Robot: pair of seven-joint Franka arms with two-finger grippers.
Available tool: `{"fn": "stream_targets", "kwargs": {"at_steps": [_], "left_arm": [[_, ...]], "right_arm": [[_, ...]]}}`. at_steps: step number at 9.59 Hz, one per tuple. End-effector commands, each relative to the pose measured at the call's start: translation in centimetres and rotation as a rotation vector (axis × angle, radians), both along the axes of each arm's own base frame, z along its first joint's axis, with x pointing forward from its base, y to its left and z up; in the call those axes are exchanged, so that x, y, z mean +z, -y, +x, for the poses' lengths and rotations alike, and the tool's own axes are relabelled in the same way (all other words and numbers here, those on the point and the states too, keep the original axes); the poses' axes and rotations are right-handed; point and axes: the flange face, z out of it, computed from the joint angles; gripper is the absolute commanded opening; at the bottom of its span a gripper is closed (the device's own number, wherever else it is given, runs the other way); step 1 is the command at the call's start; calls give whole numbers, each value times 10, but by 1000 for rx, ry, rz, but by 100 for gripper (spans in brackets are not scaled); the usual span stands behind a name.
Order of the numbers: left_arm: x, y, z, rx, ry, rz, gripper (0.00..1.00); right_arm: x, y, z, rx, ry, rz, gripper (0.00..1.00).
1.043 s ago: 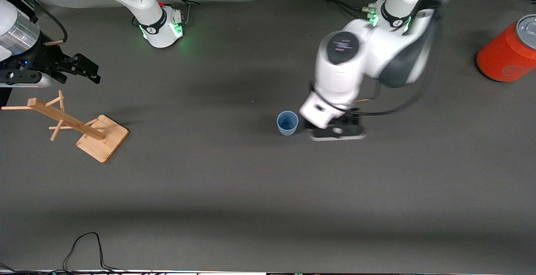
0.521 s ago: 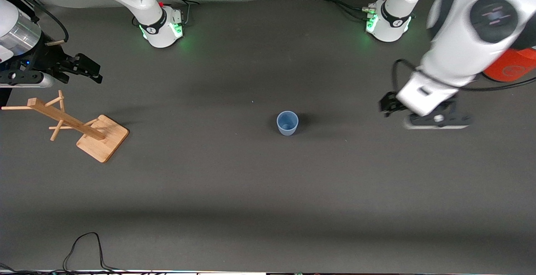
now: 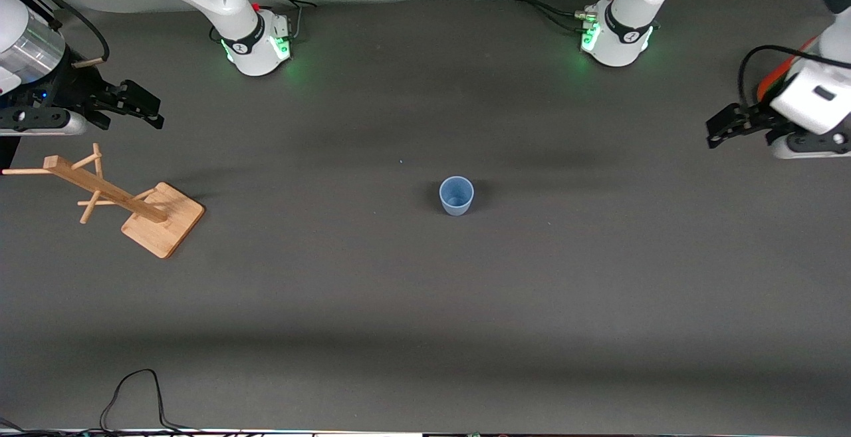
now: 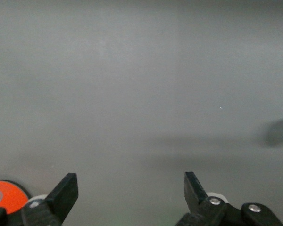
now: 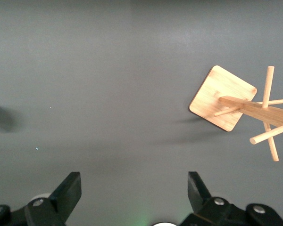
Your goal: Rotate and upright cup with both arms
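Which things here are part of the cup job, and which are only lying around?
Part of the job:
cup, upright mid-table
left gripper, open
right gripper, open

Just lying about:
wooden rack, toward the right arm's end
red can, under the left gripper

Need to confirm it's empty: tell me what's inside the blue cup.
The cup stands upright with its mouth open; only its bare blue bottom shows inside. Both grippers, left and right, are open and away from it.

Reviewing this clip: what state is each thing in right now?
cup: upright on the table, mouth up, untouched.
left gripper: open, empty, over the left arm's end of the table.
right gripper: open, empty, waiting above the mug tree.
mug tree: standing on its base, pegs bare.
red can: mostly hidden.
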Motion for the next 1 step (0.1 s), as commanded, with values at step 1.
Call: {"fn": "stream_targets", "kwargs": {"at_steps": [1], "left_arm": [[6,-5,-4,-8,-1,18,100]], "right_arm": [[2,-3,6,-3,-9,12,100]]}}
